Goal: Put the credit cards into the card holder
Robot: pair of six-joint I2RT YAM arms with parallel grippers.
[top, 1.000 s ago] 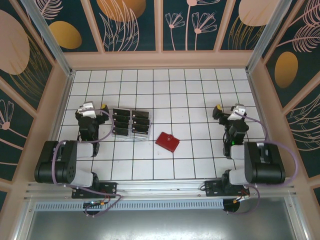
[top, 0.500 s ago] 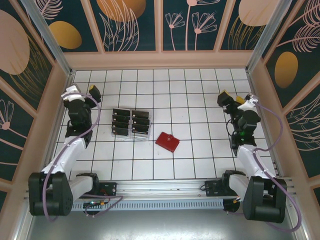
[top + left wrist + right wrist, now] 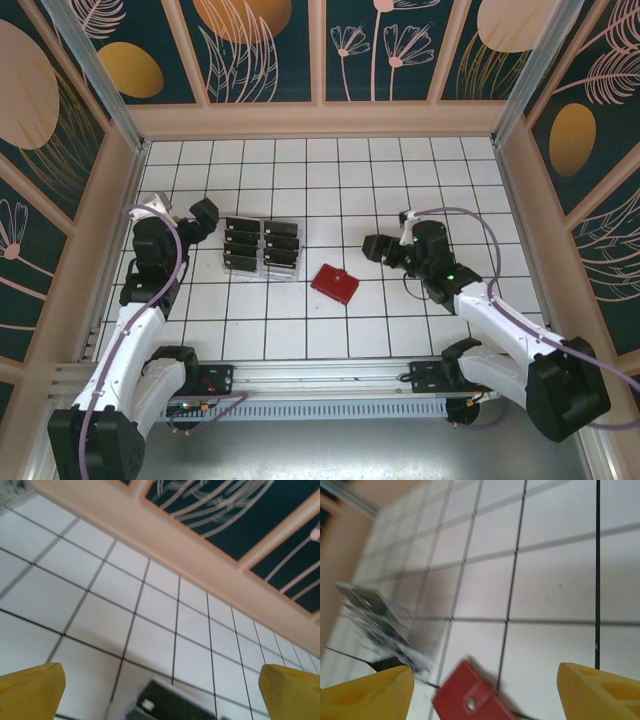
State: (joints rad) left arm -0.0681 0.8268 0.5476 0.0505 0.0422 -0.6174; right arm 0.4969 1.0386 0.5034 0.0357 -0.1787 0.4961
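Several black credit cards (image 3: 262, 246) stand in a clear slotted tray (image 3: 262, 270) left of centre. The card holder (image 3: 334, 284), a small red wallet with a tab clasp, lies closed on the tiles to the tray's right. My left gripper (image 3: 203, 213) hovers just left of the tray, open, and its wrist view shows one card (image 3: 172, 706) low between the yellow fingertips (image 3: 32, 690). My right gripper (image 3: 375, 246) hangs open up and right of the wallet. In its wrist view the red card holder (image 3: 470, 700) lies below the gap between the yellow fingertips (image 3: 600, 690), apart from them.
White tiled table (image 3: 400, 330) enclosed by tan walls (image 3: 320, 118) on three sides. The blurred tray (image 3: 375, 620) lies left of the wallet in the right wrist view. The back wall (image 3: 200, 555) rises beyond the left gripper.
Both arms have stretched out from folded poses. The left gripper swung right toward the tray. The right gripper came left toward the red wallet, its jaws slightly narrower.
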